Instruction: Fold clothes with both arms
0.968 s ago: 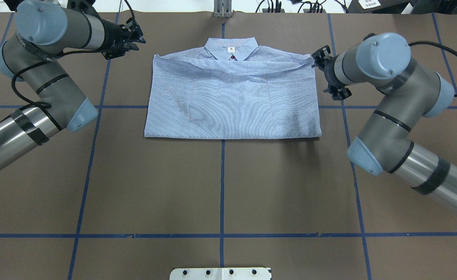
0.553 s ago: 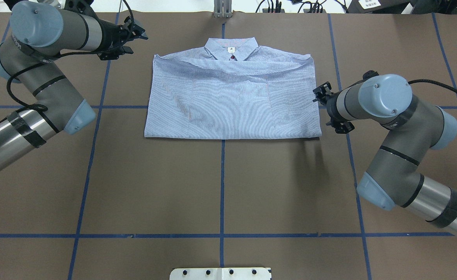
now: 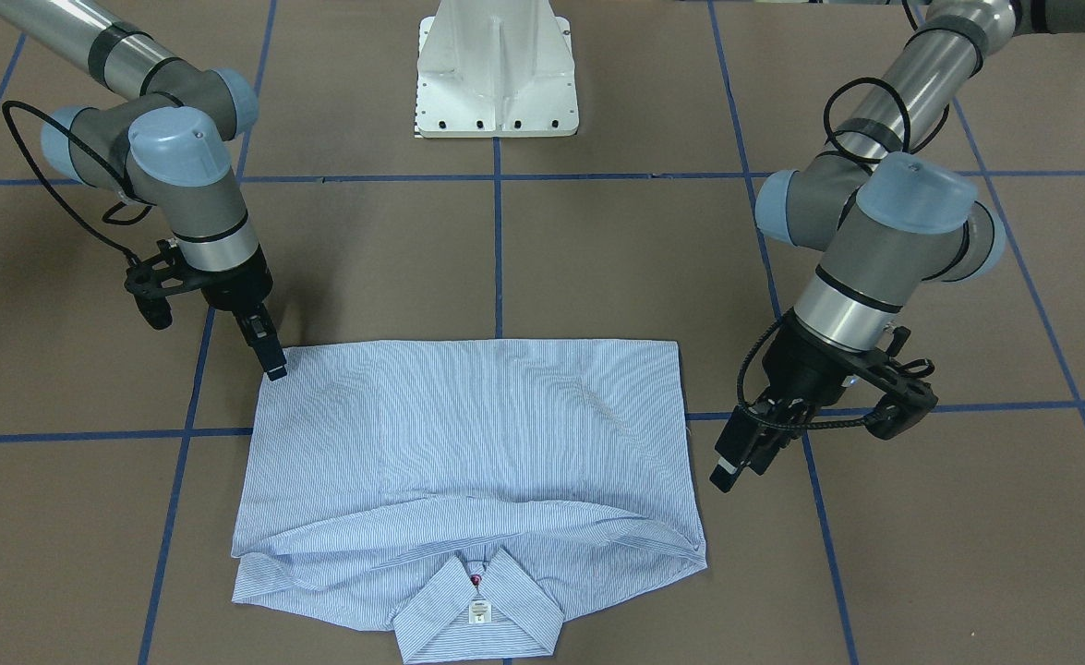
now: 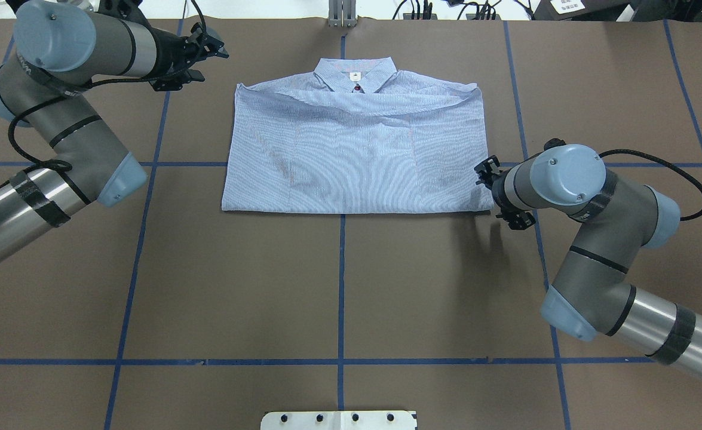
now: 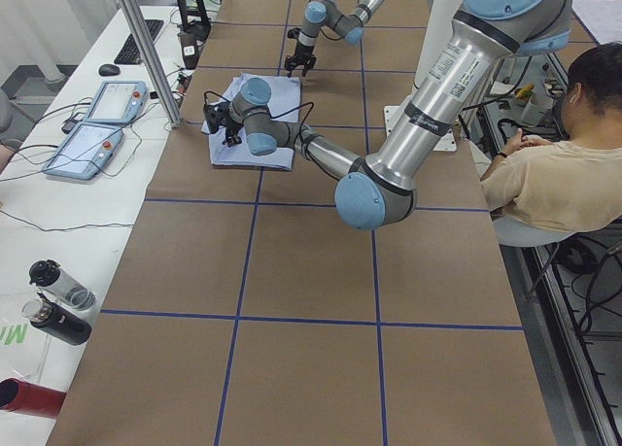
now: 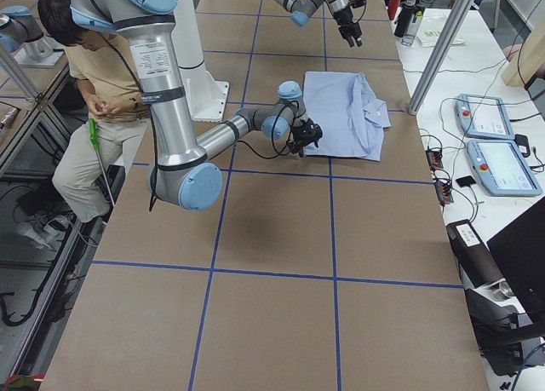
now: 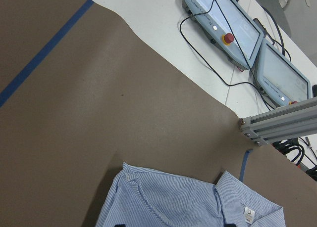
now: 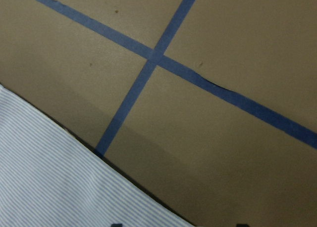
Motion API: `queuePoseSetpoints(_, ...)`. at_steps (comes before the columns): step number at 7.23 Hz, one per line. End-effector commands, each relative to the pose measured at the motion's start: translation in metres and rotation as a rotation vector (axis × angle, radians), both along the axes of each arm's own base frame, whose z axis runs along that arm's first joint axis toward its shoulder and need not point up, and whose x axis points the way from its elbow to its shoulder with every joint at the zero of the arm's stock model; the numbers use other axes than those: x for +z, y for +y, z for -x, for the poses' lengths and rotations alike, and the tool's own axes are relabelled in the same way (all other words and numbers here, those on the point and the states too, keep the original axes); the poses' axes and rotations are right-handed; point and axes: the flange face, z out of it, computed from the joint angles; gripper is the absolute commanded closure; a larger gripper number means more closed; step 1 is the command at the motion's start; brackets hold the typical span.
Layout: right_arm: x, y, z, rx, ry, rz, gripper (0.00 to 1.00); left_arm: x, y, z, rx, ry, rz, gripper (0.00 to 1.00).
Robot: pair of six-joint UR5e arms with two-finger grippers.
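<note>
The right gripper (image 3: 272, 362), black and two-fingered, points down at the near right corner of the shirt (image 4: 356, 161), just at the hem edge. Its wrist camera shows the fingertips spread well apart with nothing between them, so it stands wide and empty. It appears to be set there so that it can pinch that corner for the next fold.

The shirt, light blue with fine white stripes, lies flat on the brown table (image 4: 237, 286), already folded into a broad rectangle. A blue tape line (image 4: 341, 286) runs up to the middle of its near hem, so the shirt sits roughly centred between the two arms. Across its far part a folded band of cloth runs from shoulder to shoulder, likely tucked-in sleeve. The collar (image 4: 380, 74) sits in the middle of the shirt's far edge, with a small white neck label (image 4: 355, 76) showing inside it.

The left gripper (image 3: 727, 471) hangs off the shirt's far left corner, clear of the cloth. Its fingertips are also apart and hold nothing. It seems to be waiting above the shoulder end.

Beyond the collar stands an aluminium post (image 7: 277, 125), and past that two control pendants (image 7: 225, 19) lie on a white bench
</note>
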Motion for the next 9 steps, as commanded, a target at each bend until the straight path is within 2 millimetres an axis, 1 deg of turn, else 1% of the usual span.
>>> queuePoseSetpoints(1,-0.0044,-0.0010,0.0046,0.000,-0.005,-0.001,0.29,-0.0011,0.0003,0.0004,-0.002,0.002,0.000,0.27)
queuePoseSetpoints(2,-0.0028,-0.0003,0.0053,-0.002,-0.003,0.001,0.37,-0.0011,0.0003,0.0004,-0.002,0.002,0.000,0.27)
queuePoseSetpoints(3,-0.0035,-0.0003,0.0050,0.000,-0.004,0.000,0.41,-0.0047,0.0010,0.0024,-0.004,0.008,-0.005,0.27)
queuePoseSetpoints(4,-0.0009,0.0017,0.0055,-0.003,-0.001,0.002,0.51,-0.0046,0.0008,0.0024,-0.006,0.007,-0.004,0.27)
queuePoseSetpoints(5,-0.0031,0.0018,0.0054,-0.002,-0.004,0.001,0.68,-0.0048,0.0009,0.0025,-0.006,0.008,-0.004,0.27)
queuePoseSetpoints(6,-0.0031,0.0018,0.0054,-0.002,-0.004,0.001,1.00,-0.0058,-0.0002,0.0031,-0.018,0.007,-0.006,0.27)
queuePoseSetpoints(9,-0.0084,0.0025,0.0028,0.000,-0.014,-0.006,1.00,-0.0037,0.0000,0.0021,-0.018,0.004,-0.003,0.27)
